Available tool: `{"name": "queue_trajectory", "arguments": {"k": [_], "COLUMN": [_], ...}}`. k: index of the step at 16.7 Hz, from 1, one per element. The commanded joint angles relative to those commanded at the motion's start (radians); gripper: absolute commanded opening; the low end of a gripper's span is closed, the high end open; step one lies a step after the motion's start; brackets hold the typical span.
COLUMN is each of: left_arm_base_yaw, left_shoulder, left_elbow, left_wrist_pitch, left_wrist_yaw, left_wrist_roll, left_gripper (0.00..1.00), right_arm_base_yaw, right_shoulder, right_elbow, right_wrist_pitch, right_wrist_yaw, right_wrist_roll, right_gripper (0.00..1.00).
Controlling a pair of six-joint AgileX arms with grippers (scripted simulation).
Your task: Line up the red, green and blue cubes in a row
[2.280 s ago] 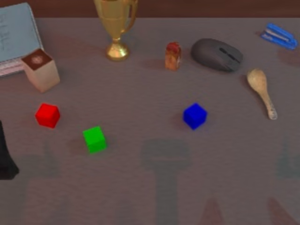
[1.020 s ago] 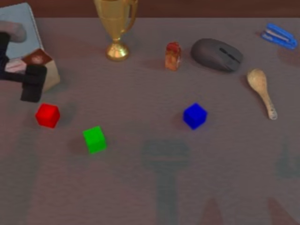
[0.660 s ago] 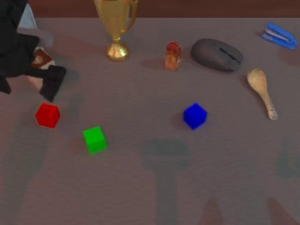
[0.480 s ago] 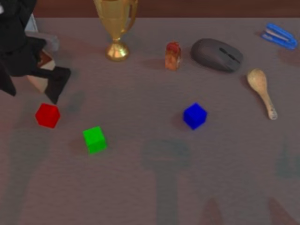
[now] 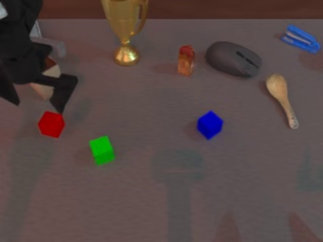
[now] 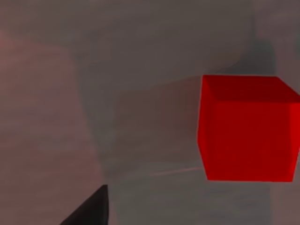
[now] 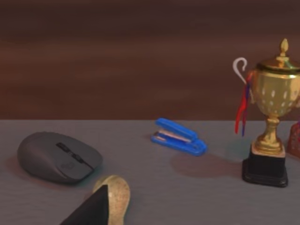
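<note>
The red cube (image 5: 51, 124) lies on the table near the left side, and it fills the left wrist view as a big red cube (image 6: 246, 129). To its right and nearer the front sits the green cube (image 5: 102, 149). Near the middle is the blue cube (image 5: 209, 124). My left gripper (image 5: 38, 101) hangs open just behind the red cube without touching it; one dark finger (image 6: 91, 211) shows beside the cube. My right gripper (image 7: 140, 215) is out of the top view, open and holding nothing, with one finger (image 7: 91, 211) over the spoon.
A tan wooden block (image 5: 43, 89) lies partly under my left arm. Along the back stand a gold trophy (image 5: 125, 30), a small amber bottle (image 5: 186, 60), a grey mouse (image 5: 233, 58) and a blue stapler (image 5: 301, 38). A wooden spoon (image 5: 282, 98) lies at the right.
My left arm came in from the left edge, swung over the wooden block and settled just behind the red cube. The three cubes have not moved.
</note>
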Motion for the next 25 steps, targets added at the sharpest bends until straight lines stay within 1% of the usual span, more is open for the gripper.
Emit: {"name": "queue_trajectory", "arguments": {"k": [2, 7, 9, 12, 25], "left_arm_base_yaw": [-0.002, -0.002, -0.002, -0.002, -0.002], "left_shoulder": [0.02, 0.095, 0.11, 0.111, 0.111], "left_elbow": [-0.038, -0.156, -0.176, -0.177, -0.177], "left_wrist_pitch": [0.057, 0.259, 0.288, 0.288, 0.288], "left_wrist_yaw": [0.0, 0.001, 0.001, 0.001, 0.001], "left_wrist_roll": [0.002, 0.002, 0.002, 0.002, 0.002], "left_gripper": [1.0, 1.0, 1.0, 1.0, 0.02], "right_arm_base_yaw": [0.0, 0.0, 0.0, 0.0, 0.0], "right_shoulder": [0.0, 0.0, 0.0, 0.0, 0.0], "right_elbow": [0.0, 0.0, 0.0, 0.0, 0.0], "right_wrist_pitch": [0.0, 0.0, 0.0, 0.0, 0.0], "right_wrist_yaw": [0.0, 0.0, 0.0, 0.0, 0.0], "right_wrist_roll": [0.0, 0.0, 0.0, 0.0, 0.0], "right_gripper": [1.0, 1.0, 1.0, 1.0, 1.0]}}
